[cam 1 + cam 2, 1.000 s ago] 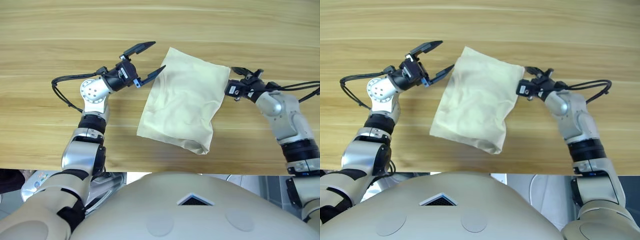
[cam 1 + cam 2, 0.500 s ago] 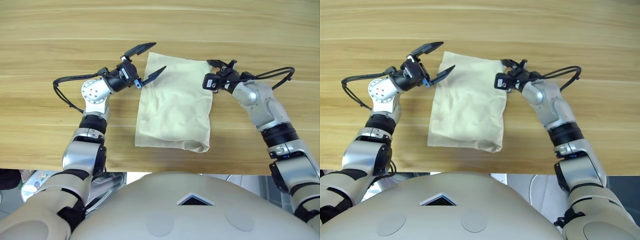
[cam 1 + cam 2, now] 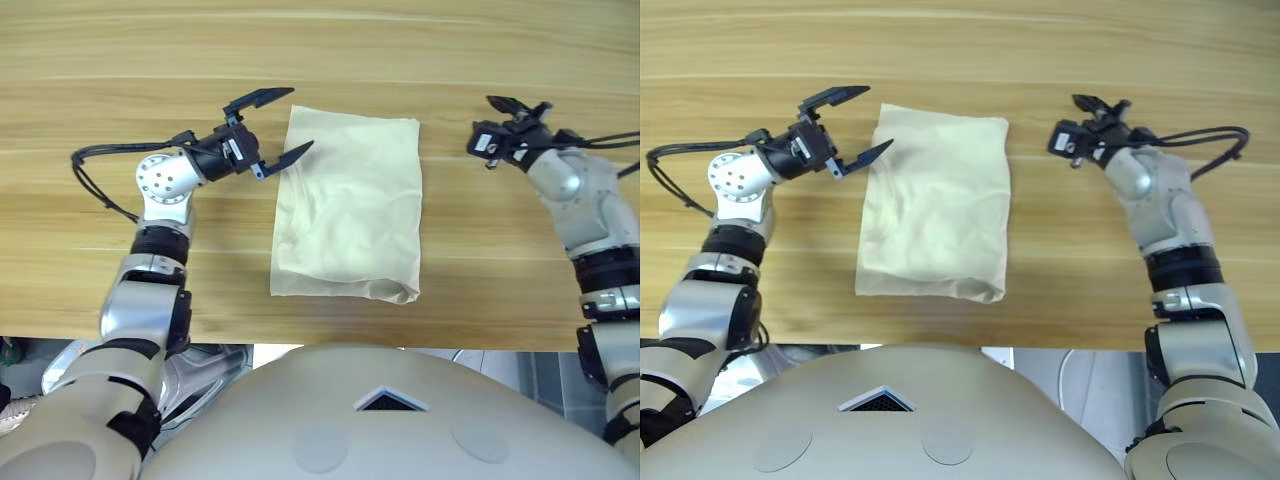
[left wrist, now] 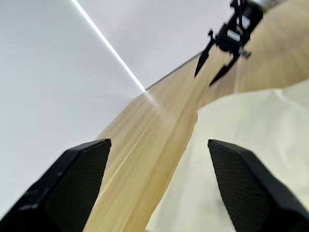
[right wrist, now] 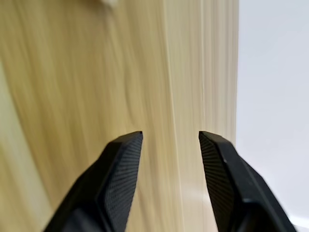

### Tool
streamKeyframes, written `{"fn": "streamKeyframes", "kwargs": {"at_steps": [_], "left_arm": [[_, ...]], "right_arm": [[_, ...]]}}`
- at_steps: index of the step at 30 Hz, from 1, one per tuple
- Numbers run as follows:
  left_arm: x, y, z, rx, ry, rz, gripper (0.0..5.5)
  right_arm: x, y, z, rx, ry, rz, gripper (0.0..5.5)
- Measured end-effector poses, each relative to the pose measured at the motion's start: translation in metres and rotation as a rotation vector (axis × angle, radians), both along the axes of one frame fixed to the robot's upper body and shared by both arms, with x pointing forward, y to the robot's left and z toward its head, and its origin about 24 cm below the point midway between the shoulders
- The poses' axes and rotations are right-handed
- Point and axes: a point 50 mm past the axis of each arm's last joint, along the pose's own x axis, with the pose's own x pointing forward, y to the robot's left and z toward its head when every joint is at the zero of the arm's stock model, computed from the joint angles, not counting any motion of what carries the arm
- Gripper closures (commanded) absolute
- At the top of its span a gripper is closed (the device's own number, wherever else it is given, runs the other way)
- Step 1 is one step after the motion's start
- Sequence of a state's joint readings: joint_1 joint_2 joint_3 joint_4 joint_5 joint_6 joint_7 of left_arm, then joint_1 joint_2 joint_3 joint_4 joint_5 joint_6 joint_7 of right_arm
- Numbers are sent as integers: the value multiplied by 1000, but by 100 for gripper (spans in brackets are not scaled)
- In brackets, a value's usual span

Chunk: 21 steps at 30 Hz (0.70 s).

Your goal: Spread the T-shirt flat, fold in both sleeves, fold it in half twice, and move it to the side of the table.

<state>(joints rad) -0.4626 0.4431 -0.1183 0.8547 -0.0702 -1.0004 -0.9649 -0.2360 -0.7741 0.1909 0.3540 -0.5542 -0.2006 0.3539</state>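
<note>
Left eye view: folded T-shirt (image 3: 347, 215) (flat)

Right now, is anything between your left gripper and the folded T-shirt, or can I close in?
Nothing visible stands between them. The left gripper is open beside the far left corner of the T-shirt, with one fingertip over the shirt's edge; it does not touch the cloth.

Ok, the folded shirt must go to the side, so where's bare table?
Bare wood runs along the far table edge beyond the T-shirt, and between it and the right gripper. Crowded at its left edge, where the open left gripper hangs.
</note>
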Motion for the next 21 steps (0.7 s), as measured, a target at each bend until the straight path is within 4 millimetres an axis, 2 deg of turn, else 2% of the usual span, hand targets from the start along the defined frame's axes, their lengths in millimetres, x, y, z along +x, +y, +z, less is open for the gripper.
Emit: {"fn": "streamKeyframes", "kwargs": {"at_steps": [3,5,7,11,13,16,19,21], "left_arm": [[3,29,18,122,-20,12,141],[-4,50,30,243,1,-32,141],[-19,58,30,349,43,-106,141],[-74,58,13,523,168,-332,141],[-94,54,10,553,221,-403,141],[-120,43,-4,482,281,-449,141],[-143,41,-15,436,370,-457,141],[-147,41,-19,428,389,-450,141]], "right_arm": [[-22,-38,8,-6,27,-59,335],[-49,-59,20,74,55,-25,335],[-69,-65,27,177,92,50,335],[-121,-76,32,342,265,172,335],[-141,-74,31,398,331,216,335],[-159,-56,33,482,409,341,335],[-170,-45,30,511,488,422,335],[-173,-38,25,526,525,457,335]]}}
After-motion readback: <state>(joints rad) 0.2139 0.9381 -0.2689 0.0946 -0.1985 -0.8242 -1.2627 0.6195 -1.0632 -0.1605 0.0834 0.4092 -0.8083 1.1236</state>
